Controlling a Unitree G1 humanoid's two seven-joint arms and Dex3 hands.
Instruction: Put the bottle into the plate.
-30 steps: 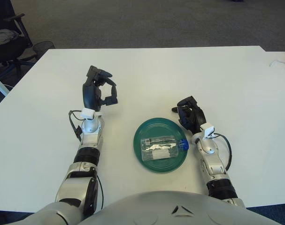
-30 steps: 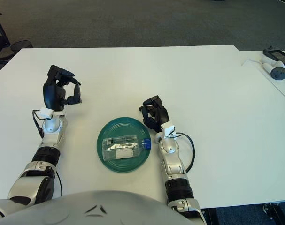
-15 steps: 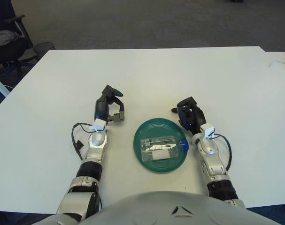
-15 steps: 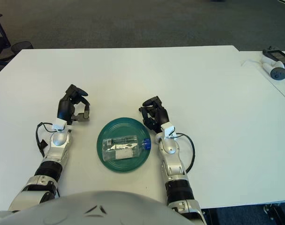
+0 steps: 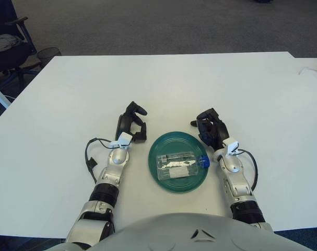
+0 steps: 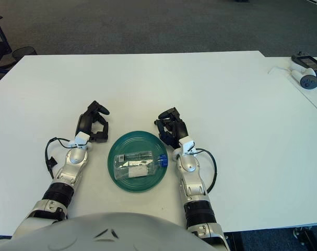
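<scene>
In the left eye view the bottle [image 5: 181, 162] lies on its side in the green plate [image 5: 171, 143] — between both hands. In the right eye view the left hand [image 6: 92, 123] and right hand [image 6: 170, 129] flank the plate, fingers curled, holding nothing.

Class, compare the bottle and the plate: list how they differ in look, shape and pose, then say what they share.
The bottle is clear with a blue cap; the plate is opaque dark green. The bottle is a long cylinder lying on its side, cap pointing right; the plate is a round, shallow dish lying flat. The bottle lies inside the plate, which rests on the white table. Shared: both sit between the robot's two hands, and neither is held.
</scene>
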